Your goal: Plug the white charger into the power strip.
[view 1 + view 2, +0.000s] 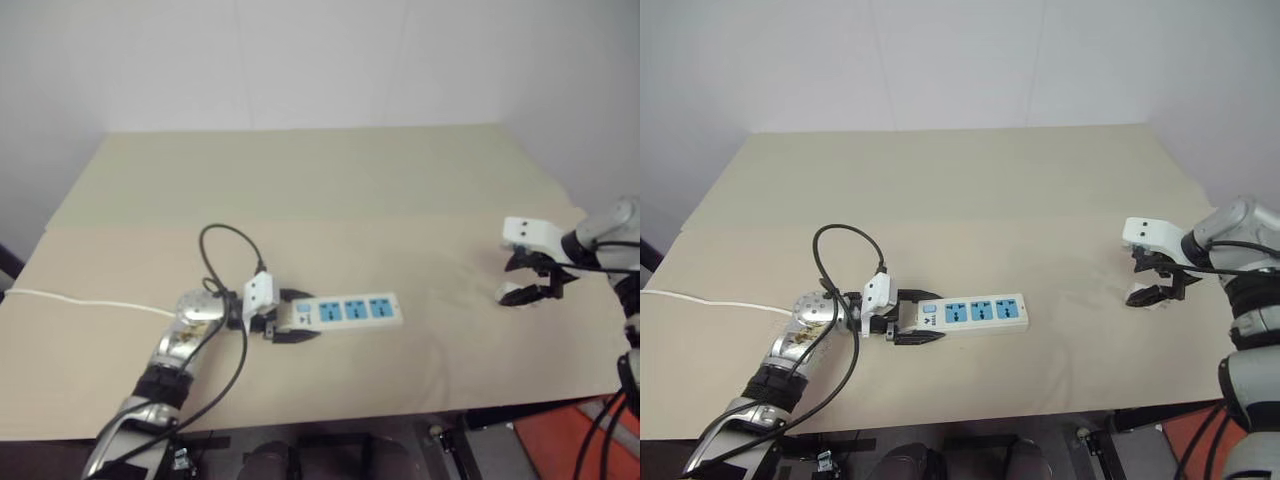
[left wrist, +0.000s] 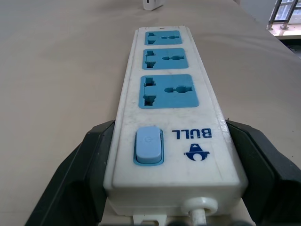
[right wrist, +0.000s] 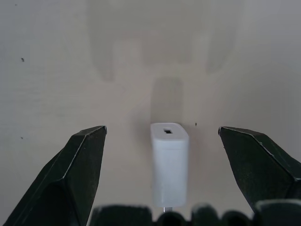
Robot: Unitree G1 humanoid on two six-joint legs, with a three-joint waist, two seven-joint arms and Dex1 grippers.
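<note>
Black fingers, left gripper (image 1: pixel 908 325): clamped on the switch end of the power strip (image 1: pixel 975 313), one finger (image 2: pixel 77 181) pressed against each long side of the white bar, lower left of centre in the head views.
Right gripper (image 3: pixel 162 136): fingers spread wide apart, holding nothing; it hangs at the right edge of the head views, pointing steeply down at the table (image 1: pixel 330 190).
White charger (image 3: pixel 169 162): lies flat on the table between the two spread fingers of the right gripper, touching neither. In the head views it is the small white block (image 1: pixel 1140 296) just under those fingers, at the right of the frame.
Power strip: lies flat on the tan table, running from the left gripper toward the right of the frame. Three blue sockets (image 2: pixel 167 89) in a row face up, all of them free; a blue switch (image 2: pixel 149 145) sits at the clamped end beside a blue printed logo.
Strip cord (image 1: pixel 80 301): thin and white, it runs along the table to the left edge of the frame.
Charger and strip: well apart, with bare table between them.
Black cable (image 1: pixel 225 240): loops above the left wrist.
Table: tan in the near part, paler green in the far part, against a plain light wall (image 1: pixel 320 60).
</note>
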